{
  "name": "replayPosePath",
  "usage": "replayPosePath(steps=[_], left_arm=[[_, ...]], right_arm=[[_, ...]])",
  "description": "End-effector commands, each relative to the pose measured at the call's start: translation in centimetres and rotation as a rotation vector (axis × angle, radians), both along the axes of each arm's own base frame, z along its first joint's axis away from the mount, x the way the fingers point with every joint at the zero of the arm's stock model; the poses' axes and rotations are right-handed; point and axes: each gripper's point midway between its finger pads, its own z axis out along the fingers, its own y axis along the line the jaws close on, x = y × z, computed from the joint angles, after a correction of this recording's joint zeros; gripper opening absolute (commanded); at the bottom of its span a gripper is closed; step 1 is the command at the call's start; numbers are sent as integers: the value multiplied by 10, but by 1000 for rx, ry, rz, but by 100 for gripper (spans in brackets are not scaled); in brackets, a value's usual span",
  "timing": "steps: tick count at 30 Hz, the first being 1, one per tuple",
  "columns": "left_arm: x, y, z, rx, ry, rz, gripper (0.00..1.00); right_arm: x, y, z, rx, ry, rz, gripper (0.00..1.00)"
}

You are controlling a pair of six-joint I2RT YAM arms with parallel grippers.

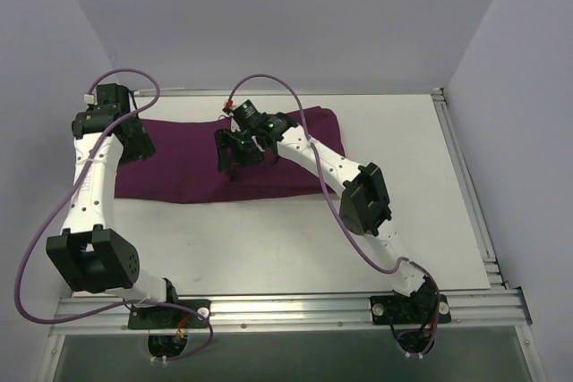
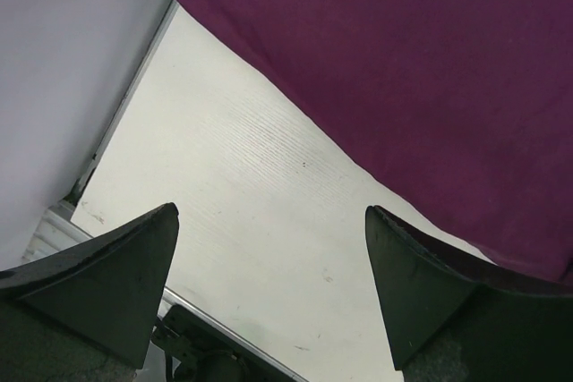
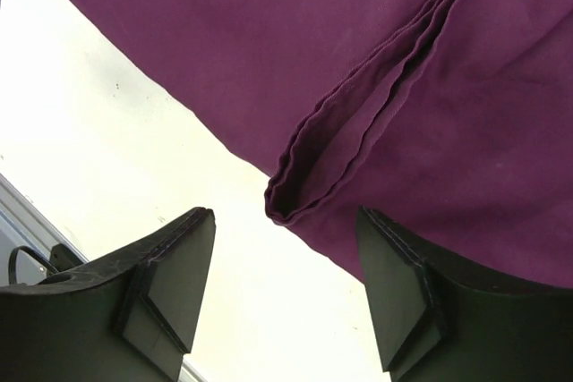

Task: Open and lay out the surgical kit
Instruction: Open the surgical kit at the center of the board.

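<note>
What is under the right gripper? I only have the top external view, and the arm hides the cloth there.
Observer: The right wrist view shows the right gripper open and empty above a layered fold in the purple cloth wrap. The fold's end sits between the fingers.
Operator: And the left one?
Observer: The left gripper is open and empty over bare table. The wrap's edge runs diagonally past one finger.

Dark purple cloth wrap [image 2: 403, 69]: lies flat, one straight edge showing. White wood-grain surface [image 2: 242, 203]: bare, bordering that edge. Left gripper [image 2: 270, 210]: black, jaws wide apart, above the surface beside the cloth edge.
</note>
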Motion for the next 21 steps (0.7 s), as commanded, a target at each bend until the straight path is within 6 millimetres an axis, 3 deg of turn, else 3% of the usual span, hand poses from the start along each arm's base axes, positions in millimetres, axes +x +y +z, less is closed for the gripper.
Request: replayPosePath(steps=[1,12,15,16,17,19,21], left_arm=[[5,-8,7,-34,-61,-14,94],[9,-32,7,-143,-119,-93,94],[9,-33,7,-146,-121,-98,94],[8,-32,7,-142,-120,-95,94],[8,-31,7,-138,-119,-98,94],[8,-32,6,-139,-116,-99,94],[7,-32,2,-144,-107,-99,94]], right_arm=[[-2,5,-3,-5,2,-18,63],[0,6,-22,-47,15,-24,57],[4,8,-17,-43,-6,-34,40],[7,10,-9,-32,-23,-39,22],[10,10,-5,-27,-34,-45,14],[18,7,12,-10,-72,-67,2],[33,-3,26,-4,-101,-107,1]])
